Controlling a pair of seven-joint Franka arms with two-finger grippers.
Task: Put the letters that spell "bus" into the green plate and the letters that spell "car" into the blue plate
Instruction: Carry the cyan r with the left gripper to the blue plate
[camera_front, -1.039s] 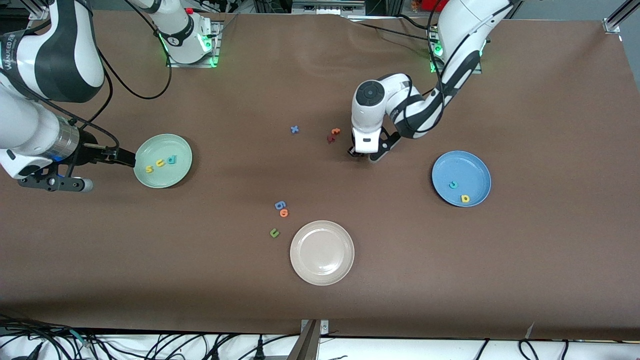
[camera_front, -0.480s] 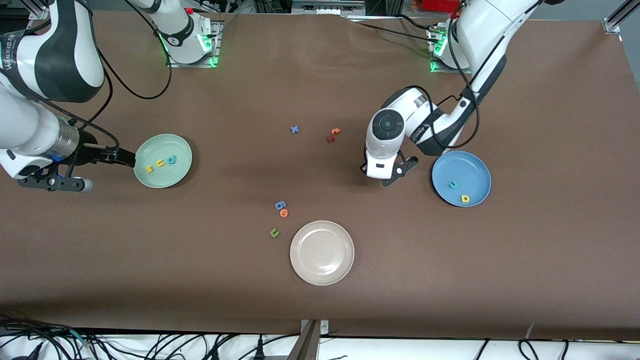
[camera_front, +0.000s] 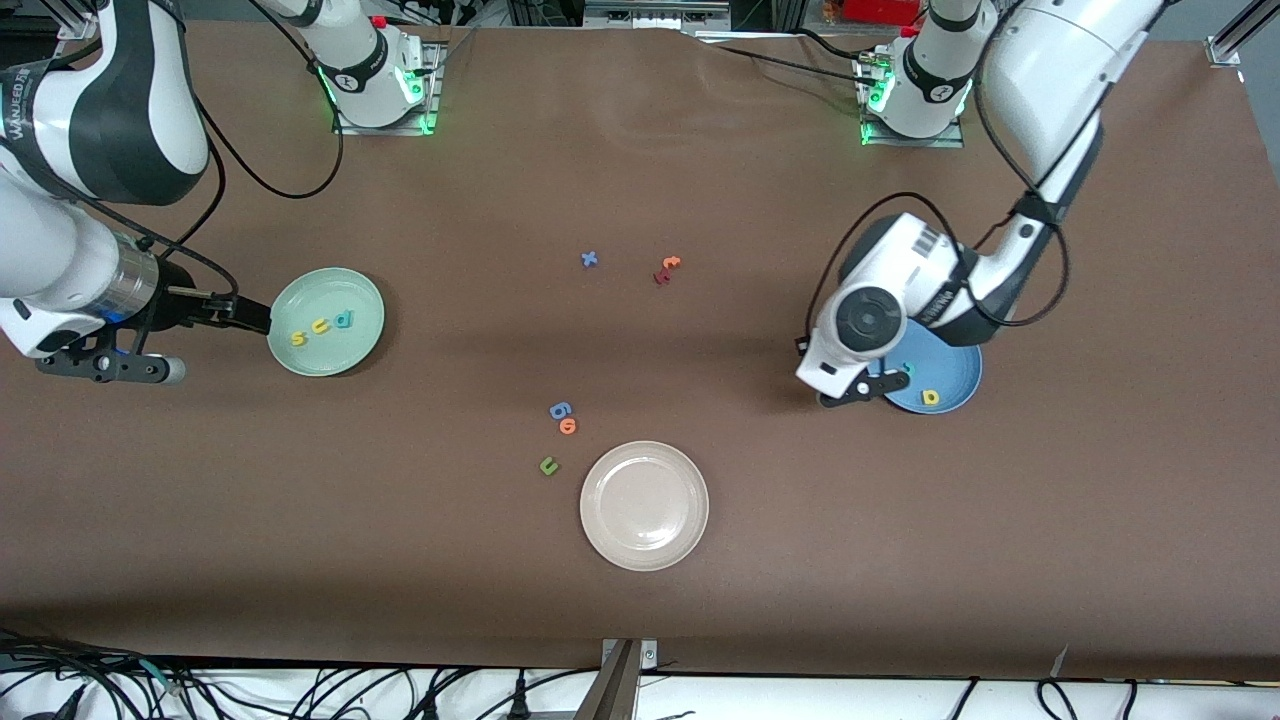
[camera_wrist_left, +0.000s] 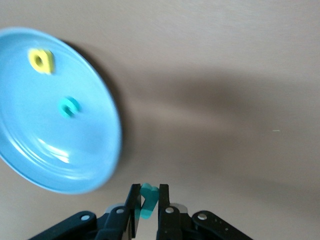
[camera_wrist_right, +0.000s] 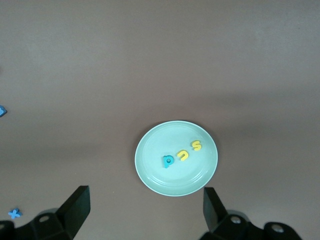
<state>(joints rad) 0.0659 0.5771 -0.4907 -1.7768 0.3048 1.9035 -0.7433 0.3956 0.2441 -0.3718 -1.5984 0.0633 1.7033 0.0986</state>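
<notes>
Left arm is bringing the last "car" letter to the blue plate

The left gripper (camera_wrist_left: 146, 202) is pinching the teal "r" (camera_wrist_left: 146, 201) just off the rim of the blue plate (camera_front: 960, 352) — it should be carrying on over the dish, clear of the "c" (camera_wrist_left: 69, 107) and "a" (camera_wrist_left: 41, 60), before releasing low. The right gripper (camera_wrist_right: 145, 207) is waiting spread wide above the green plate (camera_wrist_right: 150, 170) — "b", "u", "s" are lying inside.

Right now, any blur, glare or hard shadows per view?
Front view: sharp; soft shadow under the left gripper at the blue plate rim. Left wrist view: blue plate edge smeared, pale glare streak on its glaze; the gripped teal letter is soft. Right wrist view: crisp, green plate evenly lit, faint sheen.
</notes>
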